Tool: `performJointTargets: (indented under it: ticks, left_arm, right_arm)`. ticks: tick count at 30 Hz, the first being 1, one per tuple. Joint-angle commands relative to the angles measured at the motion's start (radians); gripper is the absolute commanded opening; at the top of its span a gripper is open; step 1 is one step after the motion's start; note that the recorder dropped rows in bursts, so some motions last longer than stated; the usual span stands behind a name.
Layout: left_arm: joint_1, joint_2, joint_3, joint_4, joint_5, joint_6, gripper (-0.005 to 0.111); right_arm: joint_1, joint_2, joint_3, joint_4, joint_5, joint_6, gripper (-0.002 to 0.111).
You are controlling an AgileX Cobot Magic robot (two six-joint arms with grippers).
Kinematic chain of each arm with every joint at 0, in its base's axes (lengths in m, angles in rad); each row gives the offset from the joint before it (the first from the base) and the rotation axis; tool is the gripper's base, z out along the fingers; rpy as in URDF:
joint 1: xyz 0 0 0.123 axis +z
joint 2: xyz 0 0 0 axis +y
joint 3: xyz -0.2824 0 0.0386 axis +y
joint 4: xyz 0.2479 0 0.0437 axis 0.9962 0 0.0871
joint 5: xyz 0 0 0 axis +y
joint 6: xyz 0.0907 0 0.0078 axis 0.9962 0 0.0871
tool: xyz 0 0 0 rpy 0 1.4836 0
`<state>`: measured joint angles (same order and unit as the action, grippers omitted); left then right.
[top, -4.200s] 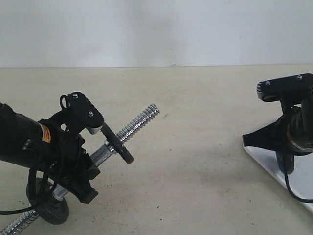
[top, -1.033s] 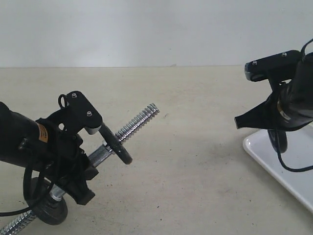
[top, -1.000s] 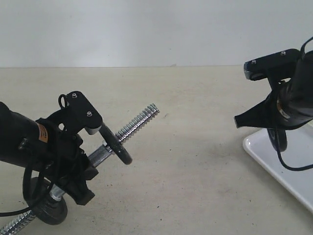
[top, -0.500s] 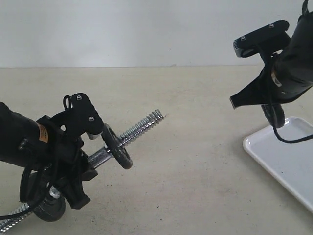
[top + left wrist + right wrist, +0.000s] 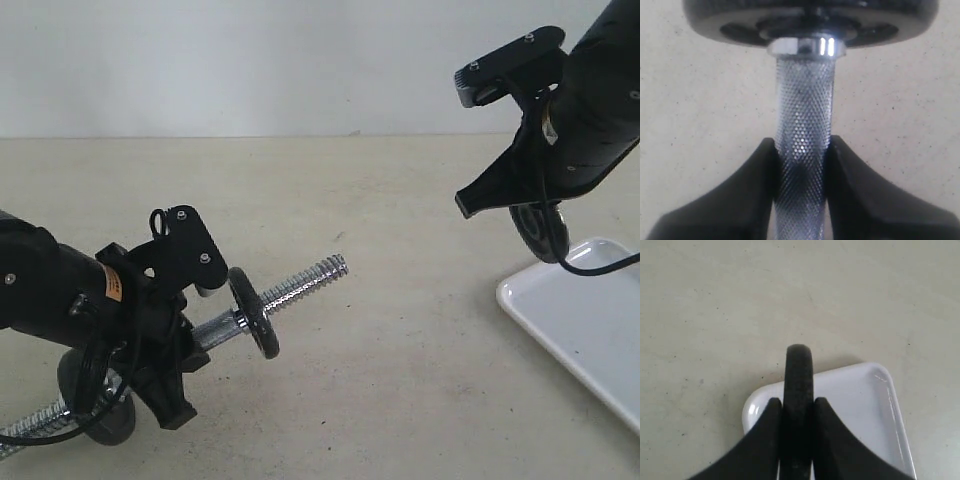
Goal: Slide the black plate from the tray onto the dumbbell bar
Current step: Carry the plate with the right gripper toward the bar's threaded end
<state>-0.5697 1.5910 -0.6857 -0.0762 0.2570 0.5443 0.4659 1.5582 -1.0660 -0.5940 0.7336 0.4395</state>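
- Exterior view, and here's the danger: the black plate (image 5: 541,238) hangs edge-on from the right gripper (image 5: 533,222), well apart from the free threaded end of the dumbbell bar (image 5: 305,281). There's a lot of open air to cross with a heavy disc pinched only at its rim.
- It could swing or slip between those pads on the way over. A thin rim grip gives little hold against the disc's own weight.
- Lining up is the next worry. The bar sits tilted, so if the centre hole arrives off-axis the hub will likely catch on the spiral threads and jam.
- A hard push could also twist the bar in the left gripper (image 5: 802,150), since the round shaft can turn between the fingers.
- Right wrist view: the jaws stand narrow and clamp the plate's rim from both sides, pads touching it. The disc juts out beyond the fingertips, and the tray (image 5: 860,400) lies below and past them, with nothing on the part that shows.
- Left wrist view: the jaws are closed on the cross-hatched shaft, one finger touching each side. Just beyond the fingertips sit a chrome nut (image 5: 805,47) and a mounted black disc (image 5: 810,20).
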Motion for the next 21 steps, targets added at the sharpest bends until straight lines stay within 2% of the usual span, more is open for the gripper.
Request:
performJointTargets:
  ticks: [1, 5, 21]
  left_arm:
    - [0.001, -0.032, -0.037, -0.009, -0.478, 0.007, 0.004]
    - [0.001, -0.032, -0.037, -0.009, -0.481, 0.007, 0.004]
    - [0.001, -0.032, -0.037, -0.020, -0.484, 0.000, 0.004]
  right_arm:
    - [0.054, -0.013, -0.017, -0.018, 0.004, -0.024, 0.000]
    - [0.113, -0.013, -0.020, -0.018, 0.004, -0.018, 0.000]
    - [0.235, -0.011, -0.055, -0.004, 0.026, 0.075, 0.000]
